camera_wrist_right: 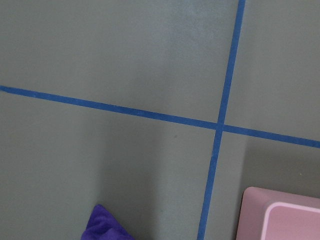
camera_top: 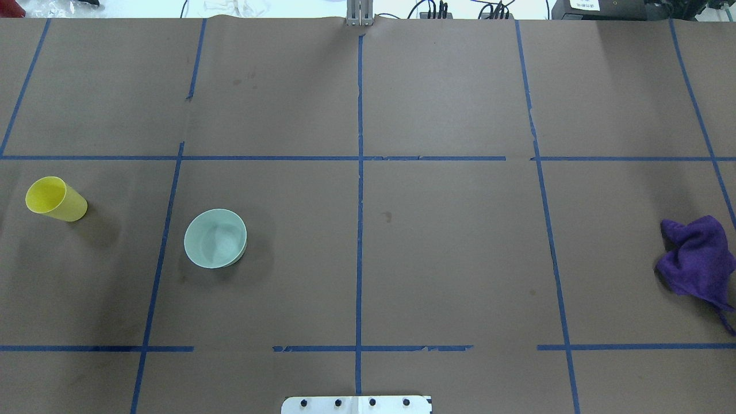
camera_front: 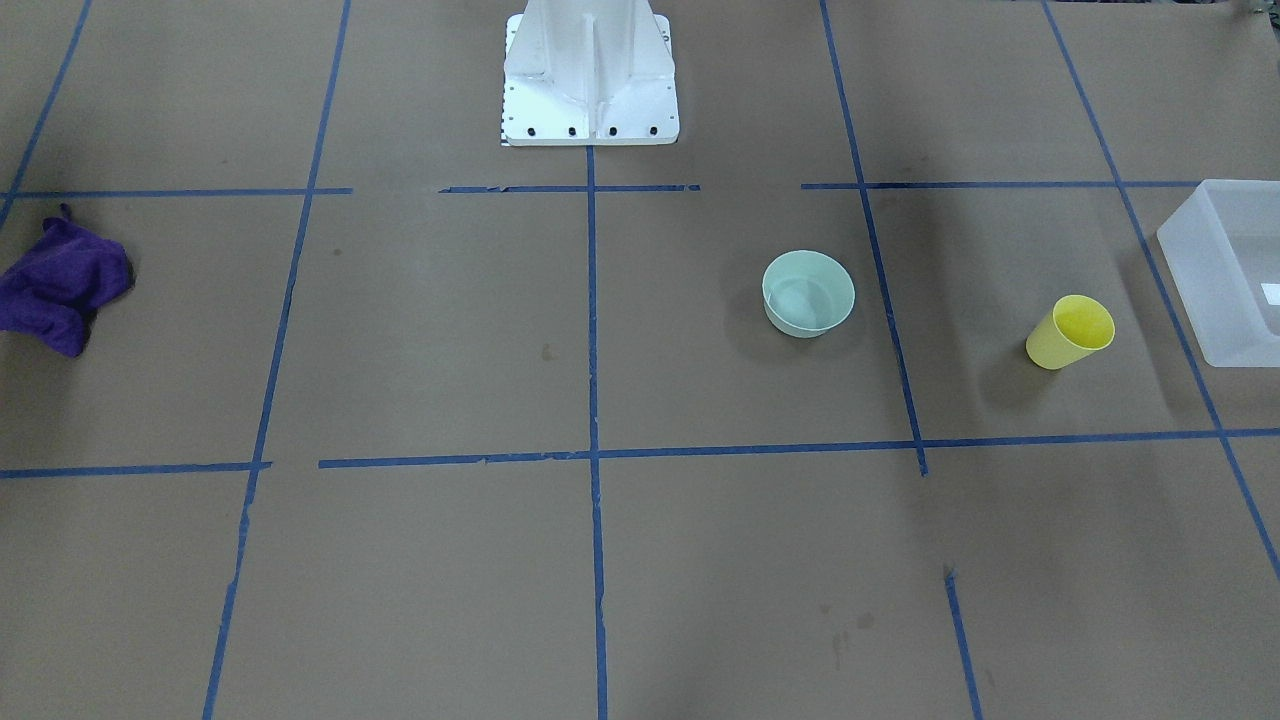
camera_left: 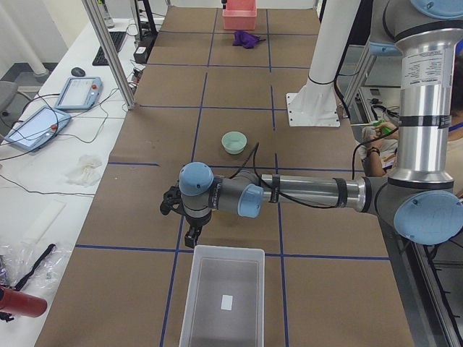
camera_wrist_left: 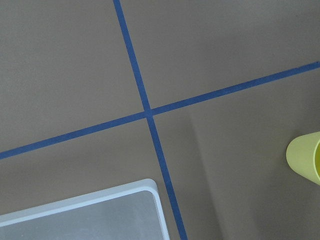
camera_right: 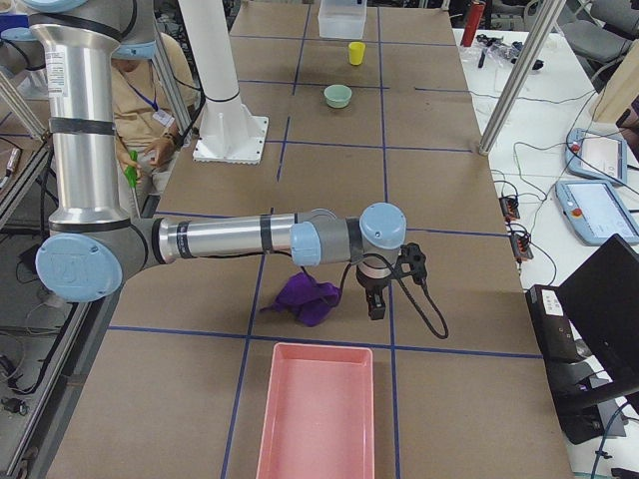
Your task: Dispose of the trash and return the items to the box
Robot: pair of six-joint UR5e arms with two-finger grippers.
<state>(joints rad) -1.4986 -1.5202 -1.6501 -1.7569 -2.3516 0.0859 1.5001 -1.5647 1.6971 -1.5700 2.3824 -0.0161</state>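
Note:
The yellow cup (camera_front: 1072,332) stands upright on the brown table, between the mint-green bowl (camera_front: 808,293) and the frosted-white box (camera_front: 1225,270). The cup (camera_top: 54,198) and the bowl (camera_top: 215,238) also show in the overhead view. The left wrist view shows the cup's edge (camera_wrist_left: 305,160) and a corner of the box (camera_wrist_left: 85,215). In the exterior left view my left gripper (camera_left: 192,235) hangs just beyond the box's (camera_left: 224,296) far end; I cannot tell if it is open or shut. My right gripper (camera_right: 376,304) hangs beside a crumpled purple cloth (camera_right: 308,294); its state is also unclear.
A pink tray (camera_right: 318,414) lies near the purple cloth (camera_top: 696,261) at the table's right end. The white pedestal base (camera_front: 590,75) stands at the table's robot-side edge. Blue tape lines cross the table. A person (camera_right: 140,110) sits behind the robot.

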